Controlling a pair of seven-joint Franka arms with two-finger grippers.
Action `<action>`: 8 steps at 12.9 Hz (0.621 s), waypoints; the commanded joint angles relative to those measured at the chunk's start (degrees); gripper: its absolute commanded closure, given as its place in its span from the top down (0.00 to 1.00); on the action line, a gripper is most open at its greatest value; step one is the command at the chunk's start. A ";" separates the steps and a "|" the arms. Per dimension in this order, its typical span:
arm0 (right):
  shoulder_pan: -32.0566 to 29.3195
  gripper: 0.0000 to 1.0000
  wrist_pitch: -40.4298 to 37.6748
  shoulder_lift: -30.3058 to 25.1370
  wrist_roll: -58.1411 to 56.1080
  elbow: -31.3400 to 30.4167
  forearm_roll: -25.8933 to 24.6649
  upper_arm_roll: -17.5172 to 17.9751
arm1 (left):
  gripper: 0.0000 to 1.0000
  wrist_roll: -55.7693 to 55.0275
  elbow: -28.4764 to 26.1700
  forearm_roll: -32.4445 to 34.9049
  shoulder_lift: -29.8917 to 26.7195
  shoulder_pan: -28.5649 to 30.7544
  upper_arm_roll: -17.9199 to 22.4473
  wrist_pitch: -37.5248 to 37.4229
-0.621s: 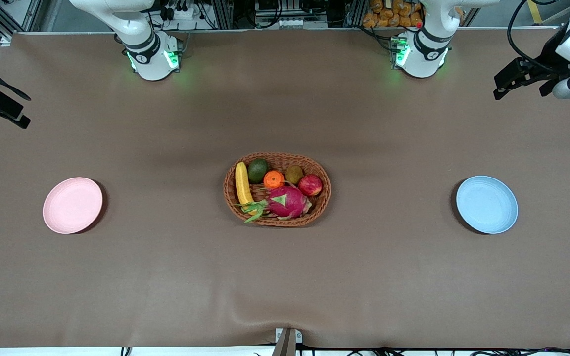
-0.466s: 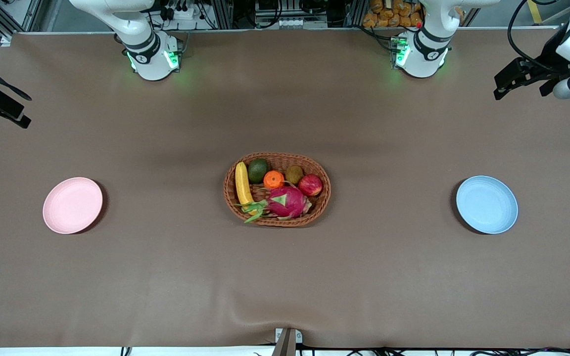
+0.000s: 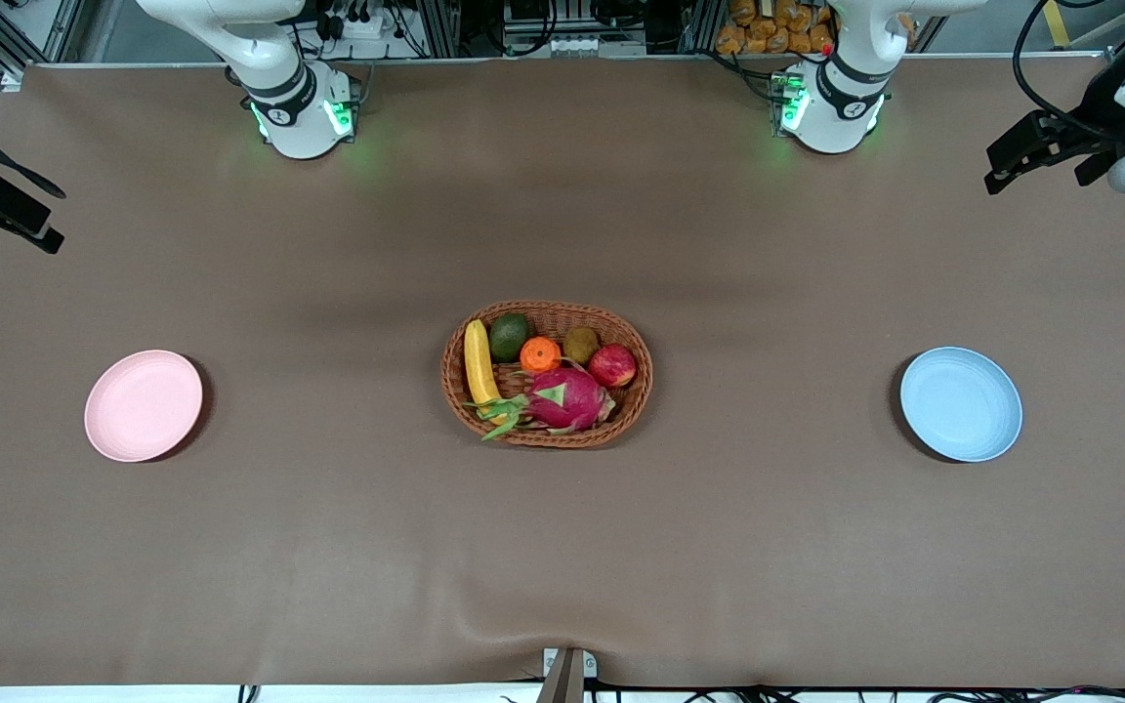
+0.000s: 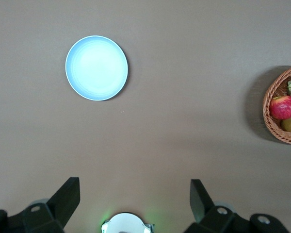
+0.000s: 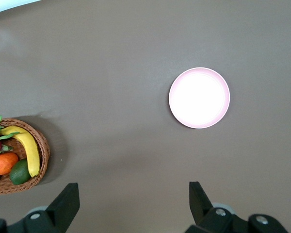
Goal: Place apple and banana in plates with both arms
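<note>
Progress: nothing is placed yet; both fruits lie in the basket and both plates are bare, so, as I judge it, the whole task is left to do.
Apple: the apple sits in the basket at the end toward the left arm, next to a small brown-green fruit and touching the dragon fruit; it also shows at the edge of the left wrist view.
Banana: the banana lies along the basket's inner wall at the end toward the right arm, beside the avocado; the orange sits between the avocado and the dragon fruit.
Pink plate: the pink plate rests on the table toward the right arm's end, well apart from the basket, with nothing on it.
Blue plate: the blue plate rests toward the left arm's end, also well apart from the basket and bare.
Left gripper: the left gripper hangs high over the table at the left arm's end, fingers spread wide and holding nothing.
Right gripper: the right gripper hangs high over the table at the right arm's end, fingers likewise released and empty; in the front view only a dark part of it shows at the frame's edge, so its exact spot is hard to fix.
What is left: each arm has to reach the basket, take its fruit, probably the apple for the left and the banana for the right, carry it to a plate and let go.
</note>
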 commanded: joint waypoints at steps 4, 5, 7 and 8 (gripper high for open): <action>0.81 1.00 0.57 -0.15 -0.42 -0.47 -0.27 -0.43 | 1.00 0.95 1.41 0.32 0.96 -0.76 -0.35 -1.42; 0.90 1.00 1.00 -0.15 -0.42 -0.47 -0.27 -0.43 | 1.00 0.95 1.23 0.32 0.96 -0.84 -0.35 -1.42; 0.81 1.00 1.18 -0.15 -0.33 -0.47 -0.27 -0.43 | 1.00 0.95 1.14 0.23 1.13 -0.85 -1.49 -1.42; 0.81 1.00 1.44 -0.15 -0.33 -0.47 -0.27 -0.43 | 1.00 0.95 1.14 0.31 1.39 -0.93 -1.76 -1.42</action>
